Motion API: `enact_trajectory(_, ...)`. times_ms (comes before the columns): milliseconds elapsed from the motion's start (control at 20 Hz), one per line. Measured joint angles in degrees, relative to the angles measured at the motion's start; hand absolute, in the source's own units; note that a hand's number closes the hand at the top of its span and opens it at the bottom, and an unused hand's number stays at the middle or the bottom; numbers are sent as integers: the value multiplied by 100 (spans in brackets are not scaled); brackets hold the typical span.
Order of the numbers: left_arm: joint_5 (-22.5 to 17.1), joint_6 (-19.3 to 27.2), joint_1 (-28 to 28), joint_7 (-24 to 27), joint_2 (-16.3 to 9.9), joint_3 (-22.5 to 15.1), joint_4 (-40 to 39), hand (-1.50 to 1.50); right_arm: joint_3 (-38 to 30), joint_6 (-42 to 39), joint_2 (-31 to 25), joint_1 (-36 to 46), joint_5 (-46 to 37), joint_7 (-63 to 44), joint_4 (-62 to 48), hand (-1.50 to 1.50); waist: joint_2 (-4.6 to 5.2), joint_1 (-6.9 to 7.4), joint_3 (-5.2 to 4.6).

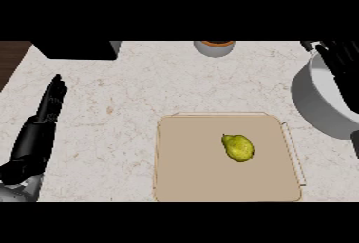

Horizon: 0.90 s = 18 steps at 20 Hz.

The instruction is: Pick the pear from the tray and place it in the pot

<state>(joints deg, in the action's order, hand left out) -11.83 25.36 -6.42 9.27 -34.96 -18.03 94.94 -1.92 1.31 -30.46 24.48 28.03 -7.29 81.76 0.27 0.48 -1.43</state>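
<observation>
A yellow-green pear (239,147) lies on its side a little right of the middle of a beige tray (184,182) on the pale stone counter. The grey pot (314,102) stands at the right edge, only partly in view. My right hand (338,58) shows at the upper right over the pot's far rim, its fingers straight and holding nothing; most of it is cut off by the edge. It is well away from the pear. My left hand (42,121) rests open at the far left, fingers pointing up the counter.
A black box-like object (77,49) sits at the back left. A small grey container with an orange top (214,47) stands at the back centre. Bare counter lies between the left hand and the tray.
</observation>
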Motion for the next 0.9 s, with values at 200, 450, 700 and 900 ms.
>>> enact_trajectory(200,-253,-33,-210,-219,208,94,-38,0,379,-800,585,9,369,261,-593,150,103,205,112)
enact_trajectory(450,-653,-73,-344,-574,528,81,-15,0,1149,-2037,902,85,223,663,-1029,-150,264,587,173)
enact_trajectory(700,-959,-81,-572,-992,640,218,-111,0,1283,-3293,1223,-20,393,1511,-2136,-150,277,539,201)
enact_trajectory(900,-1091,-107,-723,-1218,656,305,-209,0,1127,-4272,1168,274,439,2161,-2943,-150,255,516,202)
